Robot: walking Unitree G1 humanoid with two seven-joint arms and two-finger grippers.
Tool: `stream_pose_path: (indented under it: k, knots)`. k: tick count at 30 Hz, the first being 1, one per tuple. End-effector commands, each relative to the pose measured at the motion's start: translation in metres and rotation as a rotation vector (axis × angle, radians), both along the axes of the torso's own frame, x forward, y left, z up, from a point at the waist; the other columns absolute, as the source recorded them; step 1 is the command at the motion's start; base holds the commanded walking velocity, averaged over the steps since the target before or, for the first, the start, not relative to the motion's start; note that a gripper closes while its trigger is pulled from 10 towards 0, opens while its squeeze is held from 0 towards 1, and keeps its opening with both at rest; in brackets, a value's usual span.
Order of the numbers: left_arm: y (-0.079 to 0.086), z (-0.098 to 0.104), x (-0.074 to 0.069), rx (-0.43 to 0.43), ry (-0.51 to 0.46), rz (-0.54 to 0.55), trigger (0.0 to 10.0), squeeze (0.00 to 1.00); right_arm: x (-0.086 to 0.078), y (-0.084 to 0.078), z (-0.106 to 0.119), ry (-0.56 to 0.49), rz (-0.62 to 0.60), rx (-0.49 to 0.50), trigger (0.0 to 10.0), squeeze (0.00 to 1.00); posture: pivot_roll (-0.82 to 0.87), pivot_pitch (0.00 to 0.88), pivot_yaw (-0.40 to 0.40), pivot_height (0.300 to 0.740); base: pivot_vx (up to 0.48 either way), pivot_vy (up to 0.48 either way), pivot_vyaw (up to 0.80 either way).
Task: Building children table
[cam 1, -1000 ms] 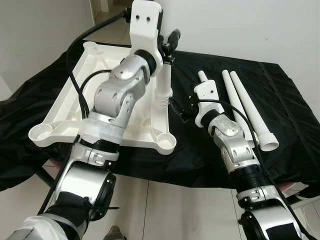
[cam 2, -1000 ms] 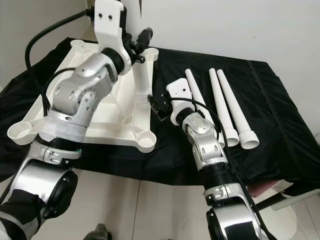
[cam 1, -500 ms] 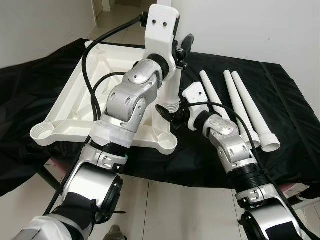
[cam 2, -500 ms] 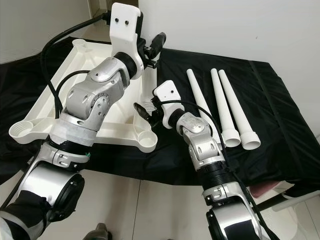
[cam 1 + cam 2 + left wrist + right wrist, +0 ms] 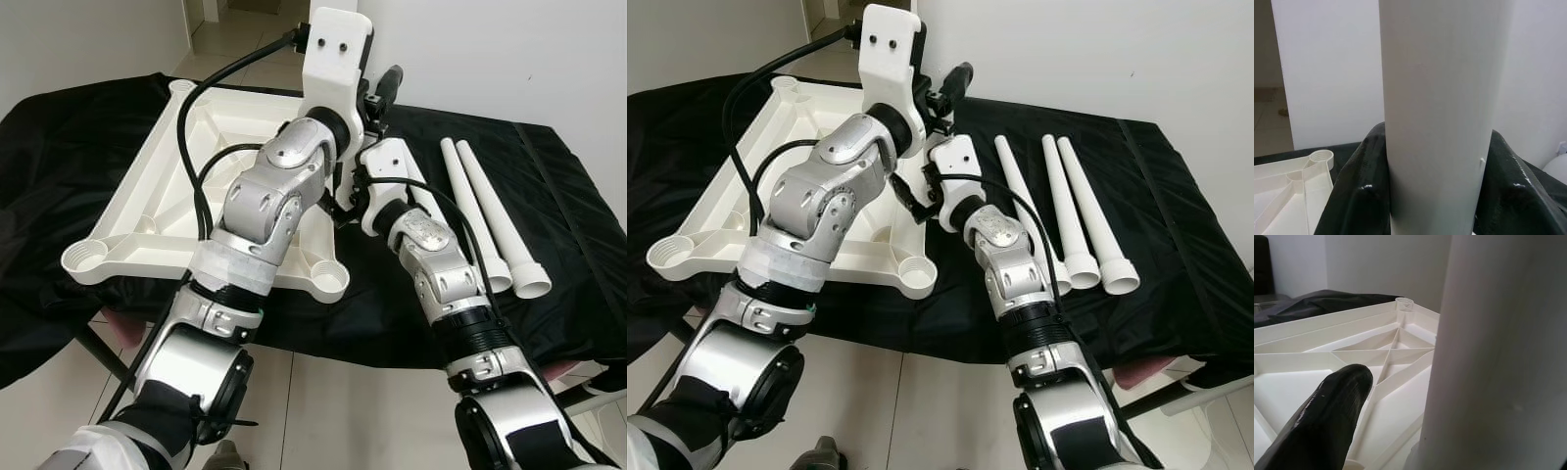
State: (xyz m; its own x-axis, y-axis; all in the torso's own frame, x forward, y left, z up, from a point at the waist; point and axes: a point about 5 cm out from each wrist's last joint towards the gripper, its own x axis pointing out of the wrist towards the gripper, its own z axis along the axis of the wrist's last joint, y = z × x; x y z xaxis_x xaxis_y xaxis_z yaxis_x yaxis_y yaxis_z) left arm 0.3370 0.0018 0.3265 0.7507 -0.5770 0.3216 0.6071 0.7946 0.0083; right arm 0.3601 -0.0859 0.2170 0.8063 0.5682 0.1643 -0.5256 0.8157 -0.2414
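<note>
Three loose white legs (image 5: 1058,211) lie side by side on the black cloth (image 5: 1176,235) to my right, flared ends toward me. Left of them rests the white tabletop (image 5: 147,211), underside up, ribs showing and a round socket at each corner. A fourth leg (image 5: 1442,112) stands upright by the tabletop's right edge, mostly hidden behind my arms in the head views. My left gripper (image 5: 377,98) clasps that leg high up, both black fingers (image 5: 1359,196) pressed against its sides. My right gripper (image 5: 918,191) reaches in lower beside the same leg; one black finger (image 5: 1322,426) stands apart from it, and whether it has any hold I cannot tell. No brand, label or writing is legible anywhere.
</note>
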Motion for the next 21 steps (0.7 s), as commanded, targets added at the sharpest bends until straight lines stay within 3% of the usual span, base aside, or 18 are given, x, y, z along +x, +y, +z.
stream_pose_path:
  k: [1, 3, 4, 5, 6, 7, 8, 9, 10, 13, 15, 16, 18, 19, 20, 21]
  knots:
    - [-0.0065, 0.0034, -0.0053, 0.008, -0.019, -0.034, 10.0, 0.00, 0.0026, -0.0015, 0.0019, 0.004, -0.012, 0.027, 10.0, 0.00, 0.18, 0.020, -0.049, 0.740, 0.000, 0.000, 0.00]
    - [-0.0065, 0.0034, -0.0053, 0.008, -0.019, -0.034, 10.0, 0.00, 0.0026, -0.0015, 0.0019, 0.004, -0.012, 0.027, 10.0, 0.00, 0.18, 0.020, -0.049, 0.740, 0.000, 0.000, 0.00]
    - [-0.0071, 0.0035, -0.0057, 0.008, -0.020, -0.034, 10.0, 0.00, 0.0036, -0.0016, 0.0021, 0.005, -0.016, 0.036, 6.2, 0.00, 0.18, 0.018, -0.052, 0.740, 0.000, 0.000, 0.00]
    - [-0.0074, 0.0036, -0.0060, 0.010, -0.022, -0.033, 10.0, 0.00, 0.0043, -0.0017, 0.0029, 0.001, -0.020, 0.042, 7.4, 0.00, 0.18, 0.016, -0.053, 0.740, 0.000, 0.000, 0.00]
    - [-0.0074, 0.0036, -0.0060, 0.010, -0.022, -0.033, 10.0, 0.00, 0.0043, -0.0017, 0.0029, 0.001, -0.020, 0.042, 7.4, 0.00, 0.18, 0.016, -0.053, 0.740, 0.000, 0.000, 0.00]
    - [-0.0075, 0.0038, -0.0063, 0.011, -0.024, -0.033, 10.0, 0.00, 0.0047, -0.0017, 0.0036, -0.003, -0.021, 0.045, 6.4, 0.00, 0.18, 0.016, -0.053, 0.740, 0.000, 0.000, 0.00]
    - [-0.0075, 0.0037, -0.0065, 0.012, -0.025, -0.032, 10.0, 0.00, 0.0052, -0.0018, 0.0046, -0.008, -0.025, 0.046, 4.5, 0.00, 0.18, 0.016, -0.053, 0.740, 0.000, 0.000, 0.00]
    - [-0.0074, 0.0037, -0.0067, 0.013, -0.026, -0.032, 10.0, 0.00, 0.0055, -0.0020, 0.0053, -0.012, -0.028, 0.045, 4.5, 0.00, 0.18, 0.016, -0.053, 0.740, 0.000, 0.000, 0.00]
    - [-0.0075, 0.0032, -0.0066, 0.014, -0.025, -0.032, 10.0, 0.00, 0.0058, -0.0022, 0.0062, -0.017, -0.029, 0.045, 6.4, 0.00, 0.19, 0.010, -0.052, 0.740, 0.000, 0.000, 0.00]
    - [-0.0076, 0.0027, -0.0067, 0.017, -0.025, -0.033, 10.0, 0.00, 0.0060, -0.0021, 0.0074, -0.024, -0.029, 0.045, 6.2, 0.00, 0.18, 0.009, -0.052, 0.740, 0.000, 0.000, 0.00]
    - [-0.0076, 0.0024, -0.0067, 0.017, -0.025, -0.034, 10.0, 0.00, 0.0061, -0.0020, 0.0084, -0.030, -0.028, 0.044, 5.7, 0.00, 0.18, 0.008, -0.052, 0.740, 0.000, 0.000, 0.00]
    - [-0.0085, 0.0025, -0.0072, 0.021, -0.028, -0.036, 10.0, 0.00, 0.0064, -0.0025, 0.0106, -0.038, -0.027, 0.044, 4.9, 0.00, 0.18, 0.004, -0.052, 0.740, 0.000, 0.000, 0.00]
    - [-0.0085, 0.0025, -0.0072, 0.021, -0.028, -0.036, 10.0, 0.00, 0.0064, -0.0025, 0.0106, -0.038, -0.027, 0.044, 4.9, 0.00, 0.18, 0.004, -0.052, 0.740, 0.000, 0.000, 0.00]
    - [-0.0089, 0.0027, -0.0074, 0.021, -0.030, -0.037, 10.0, 0.00, 0.0069, -0.0032, 0.0107, -0.038, -0.032, 0.044, 3.5, 0.00, 0.18, 0.001, -0.052, 0.740, 0.000, 0.000, 0.00]
    - [-0.0094, 0.0032, -0.0076, 0.021, -0.032, -0.038, 10.0, 0.00, 0.0074, -0.0041, 0.0106, -0.037, -0.037, 0.045, 0.0, 0.00, 0.18, 0.000, -0.051, 0.740, 0.000, 0.000, 0.00]
    - [-0.0094, 0.0032, -0.0076, 0.021, -0.032, -0.038, 10.0, 0.00, 0.0074, -0.0041, 0.0106, -0.037, -0.037, 0.045, 0.0, 0.00, 0.18, 0.000, -0.051, 0.740, 0.000, 0.000, 0.00]
